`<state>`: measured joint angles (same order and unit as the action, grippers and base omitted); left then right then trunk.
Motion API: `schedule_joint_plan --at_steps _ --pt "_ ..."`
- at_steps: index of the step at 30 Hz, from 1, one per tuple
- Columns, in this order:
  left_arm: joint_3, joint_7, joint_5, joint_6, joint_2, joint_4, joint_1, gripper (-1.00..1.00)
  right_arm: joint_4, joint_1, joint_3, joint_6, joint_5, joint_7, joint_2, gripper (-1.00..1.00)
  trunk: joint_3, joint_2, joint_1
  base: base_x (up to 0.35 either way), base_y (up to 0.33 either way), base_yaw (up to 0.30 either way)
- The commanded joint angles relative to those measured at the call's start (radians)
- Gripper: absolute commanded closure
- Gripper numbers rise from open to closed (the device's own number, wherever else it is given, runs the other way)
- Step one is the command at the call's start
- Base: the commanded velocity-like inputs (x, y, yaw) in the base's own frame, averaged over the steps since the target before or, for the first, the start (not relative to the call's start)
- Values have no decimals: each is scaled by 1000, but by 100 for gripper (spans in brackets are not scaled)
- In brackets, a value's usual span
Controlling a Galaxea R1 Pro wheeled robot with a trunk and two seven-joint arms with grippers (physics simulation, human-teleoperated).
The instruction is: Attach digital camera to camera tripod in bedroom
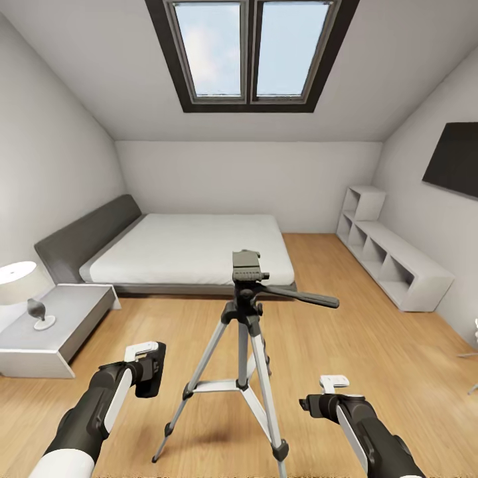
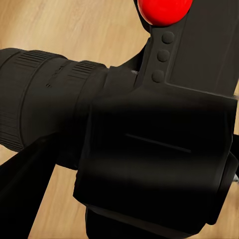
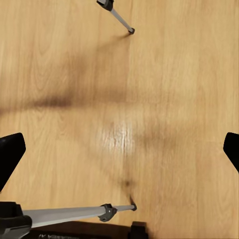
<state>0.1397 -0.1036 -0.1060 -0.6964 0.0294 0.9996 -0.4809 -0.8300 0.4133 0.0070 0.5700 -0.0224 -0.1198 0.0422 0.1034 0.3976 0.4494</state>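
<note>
Left tool (image 1: 147, 367) pinching the camera (image 2: 149, 144), red button clear up close, right tool (image 1: 317, 399) spread over bare floor (image 3: 149, 99), tripod (image 1: 245, 332) between them, bed (image 1: 192, 249) behind.

No readable text, labels, brands or numbers anywhere, except cut-off white lettering at the bottom edge of the right wrist view. The digital camera (image 2: 149, 149) has faint marks on its lens barrel, too blurred to read, plus unmarked round buttons below its red button (image 2: 164, 10). The camera tripod (image 1: 247, 345) head has ribbing only, no lettering.
</note>
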Motion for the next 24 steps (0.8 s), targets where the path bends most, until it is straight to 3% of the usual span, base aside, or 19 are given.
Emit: schedule_joint_plan --at_steps 1,24 --pt "-1 -8 -11 -5 0 1 -1 100 -1 1 1 5 -2 -2 1 -100 4 2 1 0 0 0" --pt "-2 -8 -11 -5 0 1 -1 100 -1 0 -1 4 9 -3 1 -100 41 2 1 0 0 0"
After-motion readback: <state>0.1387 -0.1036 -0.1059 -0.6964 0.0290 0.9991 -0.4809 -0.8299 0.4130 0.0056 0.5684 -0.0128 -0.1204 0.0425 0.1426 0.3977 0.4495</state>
